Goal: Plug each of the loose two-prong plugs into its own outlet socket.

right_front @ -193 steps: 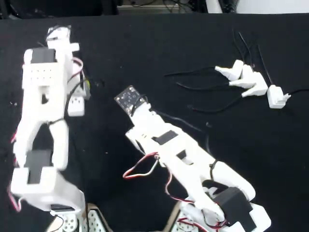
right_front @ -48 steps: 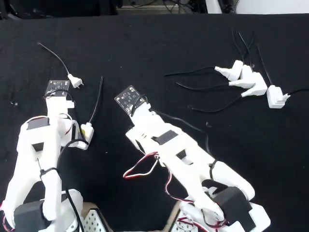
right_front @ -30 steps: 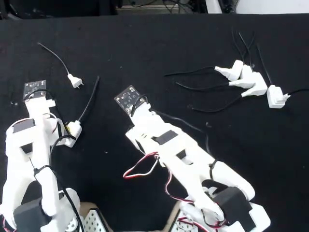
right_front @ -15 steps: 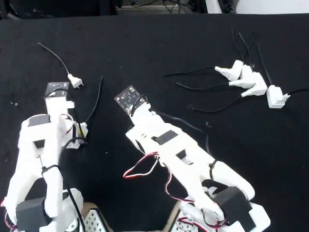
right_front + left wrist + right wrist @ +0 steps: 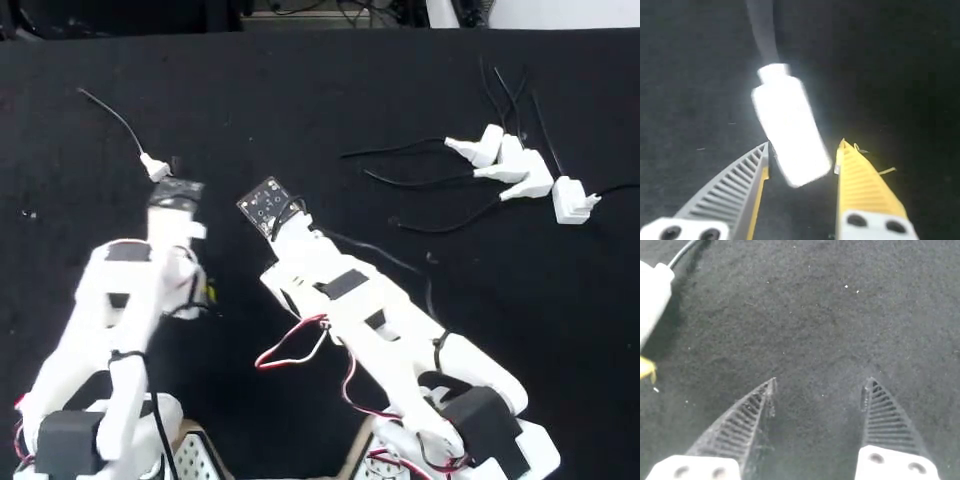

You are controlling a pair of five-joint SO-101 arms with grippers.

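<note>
Left wrist view: the left hand (image 5: 804, 145) is open around one end of a white outlet socket (image 5: 787, 125), which sits slightly askew between the grey and yellow fingers. Its cord (image 5: 762, 30) runs away over the dark surface (image 5: 330, 100), and the slots cannot be made out. In the high view the left arm (image 5: 120, 300) stands at the near left. A plug (image 5: 155, 167) lies just beyond its wrist, and the cluster of white outlet pieces (image 5: 515, 165) sits well apart at the far right. The right hand (image 5: 820, 382) hangs open over bare cloth close to this socket. The aim looks to be gripping this socket so the loose plug can go into it. The fingertips reach only the socket's end, so a firm, squared hold matters before any push, or the body may pivot between the fingers. The trailing cord could drag or snag the plug, so a slow, slightly raised carry seems wise. The socket looks loose and light. Bracing it with the left hand, then lining the prongs up with the slots before pressing straight in, would likely keep it from sliding away.
</note>
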